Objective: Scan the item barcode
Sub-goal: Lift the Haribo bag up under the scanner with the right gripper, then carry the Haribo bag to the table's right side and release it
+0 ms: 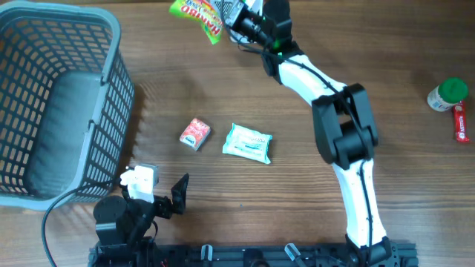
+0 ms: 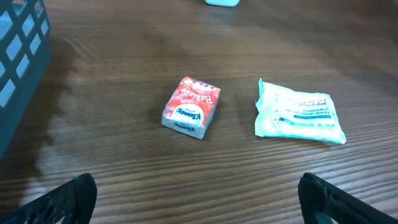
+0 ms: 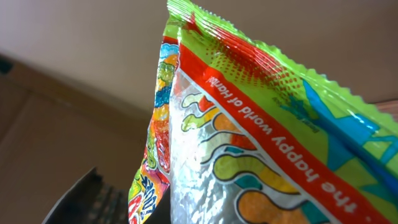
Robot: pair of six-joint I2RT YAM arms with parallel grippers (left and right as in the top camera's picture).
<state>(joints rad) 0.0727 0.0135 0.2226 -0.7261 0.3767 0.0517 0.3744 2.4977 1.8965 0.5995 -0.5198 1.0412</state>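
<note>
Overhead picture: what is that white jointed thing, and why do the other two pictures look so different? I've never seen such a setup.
It is one of two robot arms at a wooden table, seen from straight above. This right arm reaches across the table, the right gripper shut on a green candy bag. The right wrist picture comes from a camera on that arm, so the bag fills it. The left wrist picture comes from the other arm, whose left gripper is open, facing a red tissue pack and a pale wipes pack lying apart. A grey basket stands at the left; a green-capped bottle and a red tube lie at the right.
</note>
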